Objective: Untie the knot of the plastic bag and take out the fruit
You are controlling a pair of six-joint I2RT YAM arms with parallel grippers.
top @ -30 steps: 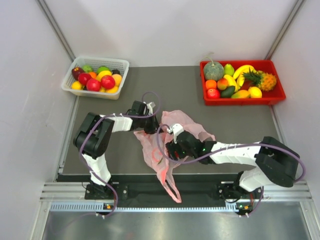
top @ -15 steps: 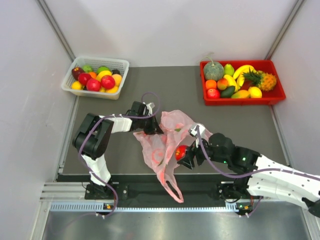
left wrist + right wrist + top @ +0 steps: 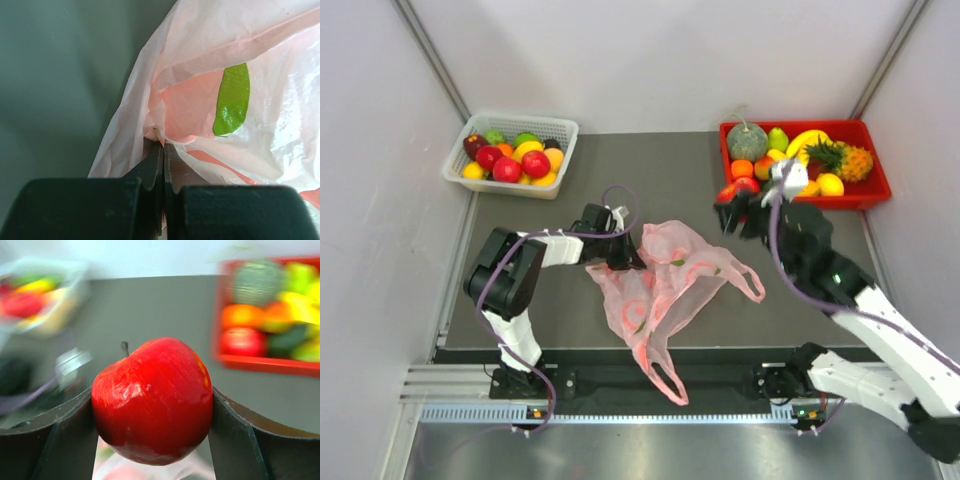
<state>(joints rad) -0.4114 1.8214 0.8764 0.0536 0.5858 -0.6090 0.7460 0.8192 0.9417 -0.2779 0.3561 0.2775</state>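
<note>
Apple [image 3: 152, 400] now near tray [image 3: 860, 199], stem [image 3: 125, 347] wrist-view only

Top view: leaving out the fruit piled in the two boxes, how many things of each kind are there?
white basket: 1
red tray: 1
pink plastic bag: 1
robot hands: 2, the left hand shut on the bag and the right hand gripping fruit
red apple, held in the right hand: 1
Total: 6

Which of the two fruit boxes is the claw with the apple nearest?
The red tray: the right gripper holds the apple by its front left corner; the white basket sits far left.
</note>
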